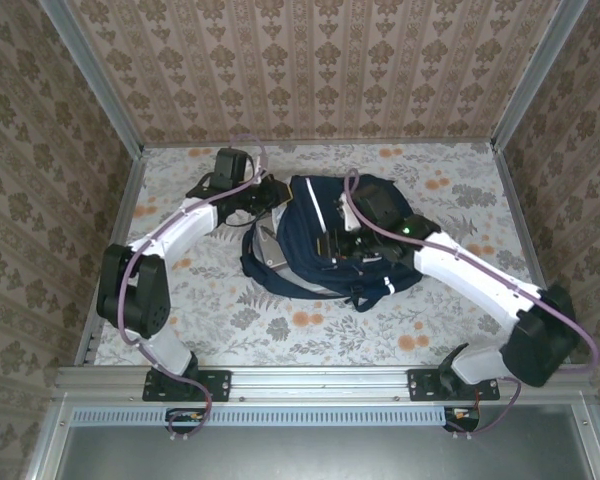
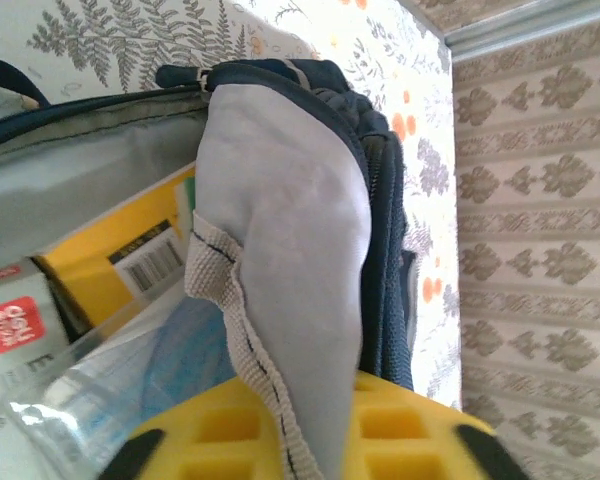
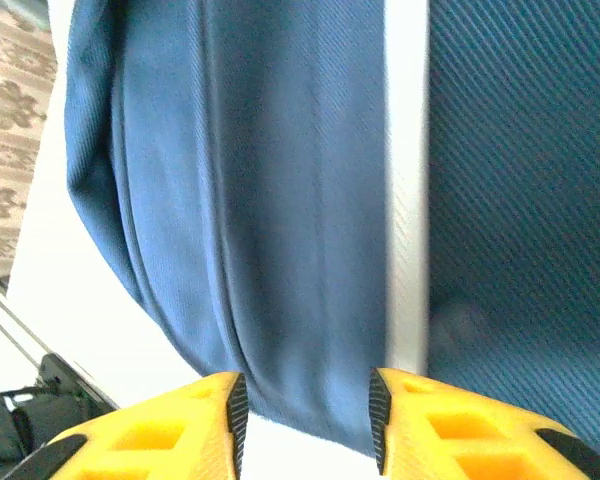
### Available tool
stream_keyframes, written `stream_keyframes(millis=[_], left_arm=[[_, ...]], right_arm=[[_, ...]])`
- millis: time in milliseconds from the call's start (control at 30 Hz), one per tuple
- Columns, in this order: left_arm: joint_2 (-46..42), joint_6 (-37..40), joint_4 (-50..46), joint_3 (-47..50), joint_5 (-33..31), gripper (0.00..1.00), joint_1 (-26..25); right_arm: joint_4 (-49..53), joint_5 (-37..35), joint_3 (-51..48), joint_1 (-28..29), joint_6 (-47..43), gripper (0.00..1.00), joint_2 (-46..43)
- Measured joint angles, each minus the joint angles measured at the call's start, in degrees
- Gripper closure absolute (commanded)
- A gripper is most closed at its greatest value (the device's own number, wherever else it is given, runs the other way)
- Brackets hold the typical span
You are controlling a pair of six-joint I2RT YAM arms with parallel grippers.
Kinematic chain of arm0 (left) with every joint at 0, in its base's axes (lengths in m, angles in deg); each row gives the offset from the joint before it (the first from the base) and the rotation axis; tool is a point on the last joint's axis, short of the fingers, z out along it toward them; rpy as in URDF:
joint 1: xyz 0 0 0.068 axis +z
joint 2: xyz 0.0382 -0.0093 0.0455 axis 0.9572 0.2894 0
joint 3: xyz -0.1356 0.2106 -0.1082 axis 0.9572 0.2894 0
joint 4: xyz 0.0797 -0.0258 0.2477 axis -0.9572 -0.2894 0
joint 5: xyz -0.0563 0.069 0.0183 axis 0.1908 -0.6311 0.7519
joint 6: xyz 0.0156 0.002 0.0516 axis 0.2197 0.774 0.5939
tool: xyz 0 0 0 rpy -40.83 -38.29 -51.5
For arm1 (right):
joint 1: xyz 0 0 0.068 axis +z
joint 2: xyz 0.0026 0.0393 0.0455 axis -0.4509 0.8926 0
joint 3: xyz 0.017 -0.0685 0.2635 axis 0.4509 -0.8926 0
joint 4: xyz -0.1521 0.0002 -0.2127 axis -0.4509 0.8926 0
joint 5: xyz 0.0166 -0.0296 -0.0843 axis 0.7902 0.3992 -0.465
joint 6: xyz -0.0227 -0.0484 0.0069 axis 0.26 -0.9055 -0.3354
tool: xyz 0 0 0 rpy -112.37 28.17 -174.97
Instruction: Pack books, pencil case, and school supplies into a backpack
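Jaws first: your left jaws are closed on the backpack (image 2: 380, 180). In the left wrist view a flap of its pale grey lining goes down between the two yellow fingers (image 2: 420, 440) and is pinched there, with a strip of grey webbing (image 2: 220, 290) sewn on it. Beside this flap you look into the open mouth of the bag. Inside lies an orange-yellow book (image 2: 110, 260) with a barcode. Near it is the white packet with red print (image 2: 10, 325), partly behind a piece of clear plastic (image 2: 110, 380).

Your right jaws stand partly apart. In the right wrist view a fold of the navy cloth (image 3: 280, 200) hangs in the gap between them, next to a white stripe (image 3: 405, 200). Whether the pads press this fold, I cannot tell.

From the top camera you see the backpack (image 1: 298, 240) lying on the floral desk (image 1: 310, 325), about in the middle. The left jaws are at its left edge and the right jaws are over its right half.
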Motion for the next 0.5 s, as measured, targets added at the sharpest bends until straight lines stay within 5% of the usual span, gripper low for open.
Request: stream_keyframes(millis=[233, 500], left_arm=[[1.95, 0.2, -0.09, -0.5, 0.55, 1.0, 0.94], [0.44, -0.2, -2.45, -0.15, -2.14, 1.0, 1.31]], right_arm=[[1.46, -2.01, -13.68, 3.5, 4.44, 0.65, -11.87], [-8.33, -1.86, -21.27, 8.9, 10.91, 0.66, -4.17]])
